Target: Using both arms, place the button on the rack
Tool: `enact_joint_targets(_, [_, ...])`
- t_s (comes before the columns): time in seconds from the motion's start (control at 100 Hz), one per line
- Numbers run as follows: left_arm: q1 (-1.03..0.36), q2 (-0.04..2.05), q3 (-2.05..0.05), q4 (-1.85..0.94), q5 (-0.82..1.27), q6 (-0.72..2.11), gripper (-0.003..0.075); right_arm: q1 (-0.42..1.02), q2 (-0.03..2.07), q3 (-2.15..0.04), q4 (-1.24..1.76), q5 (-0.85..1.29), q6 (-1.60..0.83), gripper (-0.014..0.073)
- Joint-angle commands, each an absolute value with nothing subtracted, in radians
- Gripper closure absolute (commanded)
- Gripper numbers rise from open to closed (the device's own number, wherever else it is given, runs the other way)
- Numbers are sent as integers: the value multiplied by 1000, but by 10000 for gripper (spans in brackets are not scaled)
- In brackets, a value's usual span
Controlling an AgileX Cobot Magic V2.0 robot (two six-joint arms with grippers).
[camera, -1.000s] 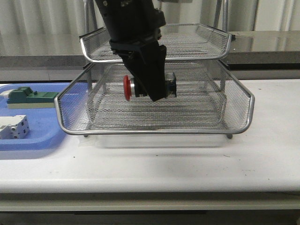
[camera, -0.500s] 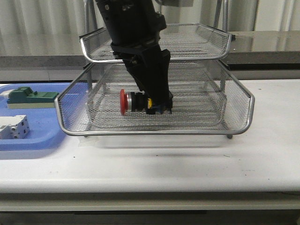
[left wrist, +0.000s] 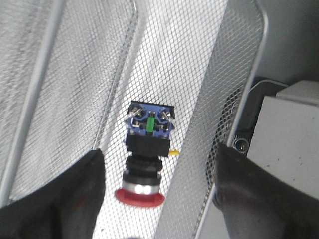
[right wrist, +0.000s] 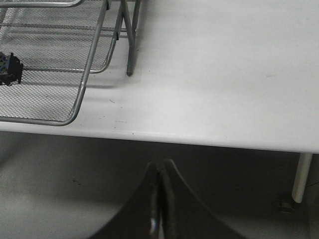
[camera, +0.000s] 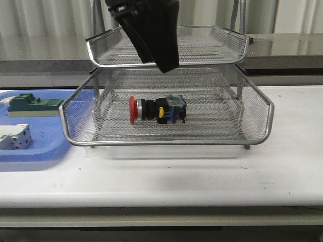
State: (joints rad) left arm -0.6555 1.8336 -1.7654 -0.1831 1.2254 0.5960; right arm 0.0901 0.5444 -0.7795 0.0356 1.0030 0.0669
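Observation:
The button (camera: pixel 156 110), with its red head, black body and blue rear, lies on its side on the mesh of the rack's (camera: pixel 166 138) lower tier. My left gripper (camera: pixel 159 48) hangs above it, level with the top tier, and touches nothing. The left wrist view looks down on the button (left wrist: pixel 147 152), lying free on the mesh. My right gripper (right wrist: pixel 160 191) is shut and empty, high beyond the table's front edge; the button's rear end (right wrist: pixel 10 67) shows at the frame's edge.
A blue plastic tray (camera: pixel 45 148) left of the rack holds a green block (camera: pixel 31 104) and a white block (camera: pixel 14 137). The rack's leg (right wrist: pixel 129 47) stands on the white table (right wrist: pixel 224 74).
My left gripper opened and let the button down onto the lower tier, then rose clear to the top tier's height. The button now lies still on the mesh.

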Motion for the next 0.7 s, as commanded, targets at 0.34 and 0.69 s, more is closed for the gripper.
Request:
enact_joint_targets(0.34, [-400, 1609, -1773, -177, 1279, 460, 281, 88, 547, -811, 32, 938, 60, 663])
enact_joint_targets(0.69, [-200, 1358, -1508, -185, 1200, 418, 281, 88, 547, -811, 32, 938, 60, 663])
